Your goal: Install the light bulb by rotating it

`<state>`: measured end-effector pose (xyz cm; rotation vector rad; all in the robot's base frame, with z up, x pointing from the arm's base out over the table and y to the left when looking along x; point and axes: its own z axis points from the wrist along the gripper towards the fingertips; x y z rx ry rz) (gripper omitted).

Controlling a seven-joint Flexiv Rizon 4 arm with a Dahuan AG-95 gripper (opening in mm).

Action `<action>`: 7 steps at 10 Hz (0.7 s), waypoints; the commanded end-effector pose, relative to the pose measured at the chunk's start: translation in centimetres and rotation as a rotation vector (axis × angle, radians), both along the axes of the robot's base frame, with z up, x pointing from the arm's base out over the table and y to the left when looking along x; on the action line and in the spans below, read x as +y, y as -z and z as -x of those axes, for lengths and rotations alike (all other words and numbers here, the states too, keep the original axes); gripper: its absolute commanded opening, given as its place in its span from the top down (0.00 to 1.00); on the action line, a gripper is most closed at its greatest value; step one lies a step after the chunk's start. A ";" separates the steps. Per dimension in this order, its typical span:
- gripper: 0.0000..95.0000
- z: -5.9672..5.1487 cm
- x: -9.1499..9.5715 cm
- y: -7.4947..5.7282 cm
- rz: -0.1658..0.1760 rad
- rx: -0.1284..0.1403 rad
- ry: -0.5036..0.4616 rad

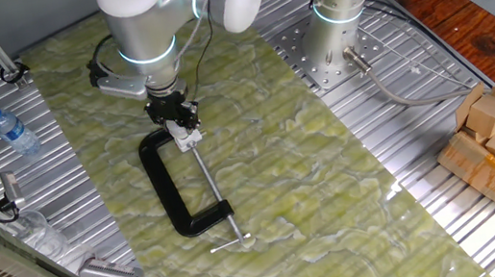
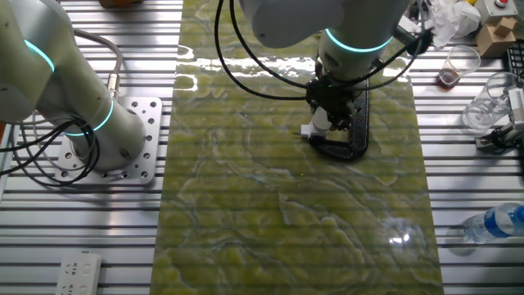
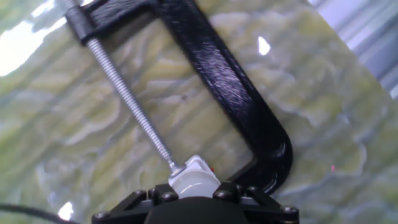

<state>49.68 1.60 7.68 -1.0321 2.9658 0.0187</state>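
Where gripper [image 3: 194,194] clasps light bulb [image 3: 194,180], C-clamp [image 3: 236,93] adjoining

robot lab: slotted aluminium table [image 1: 405,150], second arm [image 2: 57,90]

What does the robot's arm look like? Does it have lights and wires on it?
The arm is fat, round and silvery white, with glowing blue rings at its joints. Black cables loop beside it. The gripper is small and black.
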 end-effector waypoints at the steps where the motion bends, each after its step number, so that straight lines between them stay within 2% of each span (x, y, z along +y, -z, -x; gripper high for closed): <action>1: 1.00 0.1 0.0 0.0 -0.004 0.004 0.111; 4: 1.00 0.1 0.0 0.0 -0.007 0.013 0.258; 7: 1.00 0.1 0.0 0.0 -0.025 0.023 0.348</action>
